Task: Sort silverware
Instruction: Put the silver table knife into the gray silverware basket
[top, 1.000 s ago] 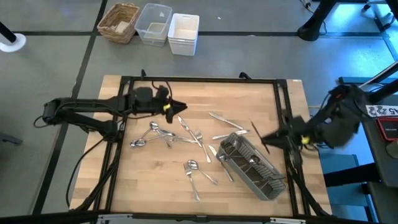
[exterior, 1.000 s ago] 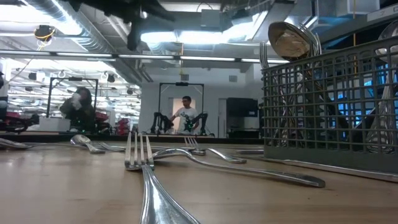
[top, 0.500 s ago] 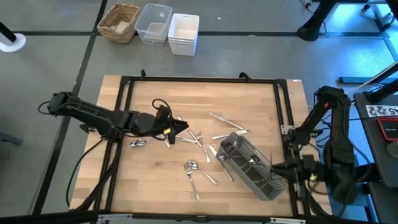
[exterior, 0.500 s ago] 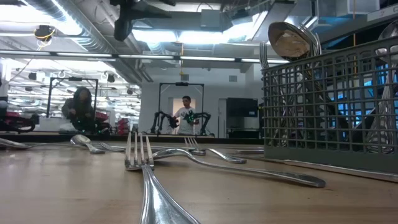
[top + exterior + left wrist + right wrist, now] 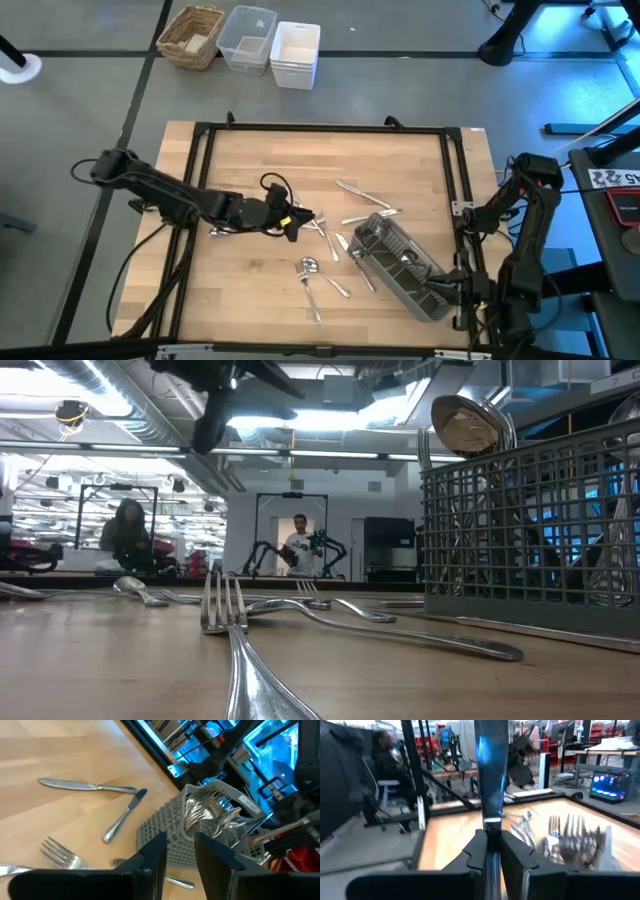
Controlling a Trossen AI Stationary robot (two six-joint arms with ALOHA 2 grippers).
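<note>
Left gripper (image 5: 298,222) reaches high over mid-table with fingers (image 5: 152,862) parted and nothing between them, aimed toward the loose forks (image 5: 322,222) beside the grey caddy (image 5: 405,265); more silverware lies scattered on the wooden table (image 5: 400,160), and spoons and forks already stand in the caddy. Right gripper (image 5: 492,847) sits at the table's right edge near the caddy, clenched on a table knife (image 5: 491,770). Judgement: left should straddle one fork's handle crosswise, clear of neighbours, before closing; right should lower the knife upright into a free caddy compartment.

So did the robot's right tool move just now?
Yes. The right tool, clamped on a knife, came down the table's right side, from level with the grey caddy's far end to its near end.
</note>
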